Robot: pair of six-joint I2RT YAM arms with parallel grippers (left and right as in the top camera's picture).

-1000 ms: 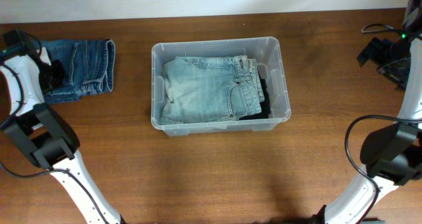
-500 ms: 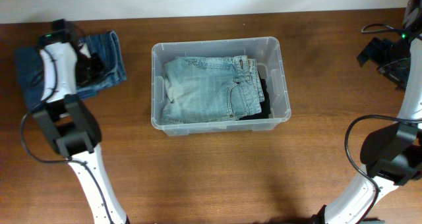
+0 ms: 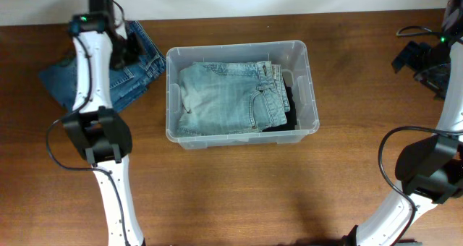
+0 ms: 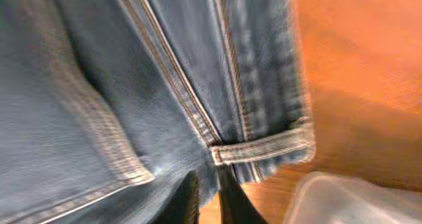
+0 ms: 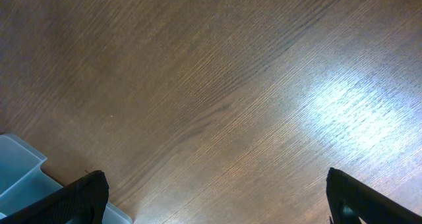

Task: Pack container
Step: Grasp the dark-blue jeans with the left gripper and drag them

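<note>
Squarely in the middle of the table (image 3: pixel 239 195) sits the container (image 3: pixel 242 139), upright with its open mouth facing up. Its long axis runs left to right across the table, and its short walls face the two arms. Inside lies a folded pair of light-wash jeans (image 3: pixel 228 98), filling most of the bin, with the waistband toward the right-hand short wall. A dark garment (image 3: pixel 289 108) shows beneath them along that same end.

Left of the bin, a pair of dark blue jeans (image 3: pixel 141 69) lies on the wood at a slant, its near edge just beside the container's left wall. The left gripper (image 3: pixel 130 54) hangs over this denim. In the left wrist view its two dark fingers (image 4: pixel 188 199) stand close together with only a narrow gap, right at the stitched hem of the dark blue jeans (image 4: pixel 132 85). I cannot tell whether they pinch the cloth or merely sit against it. A rounded corner of the container (image 4: pixel 349 197) shows at the lower right of that view, with a strip of bare wood between it and the hem.

The right gripper (image 3: pixel 412 58) is well apart from the bin, off at the far right edge. Its fingers are spread wide over bare table with nothing between them (image 5: pixel 217 194) — only a corner of the container (image 5: pixel 16 165) shows at the lower left of that view.
</note>
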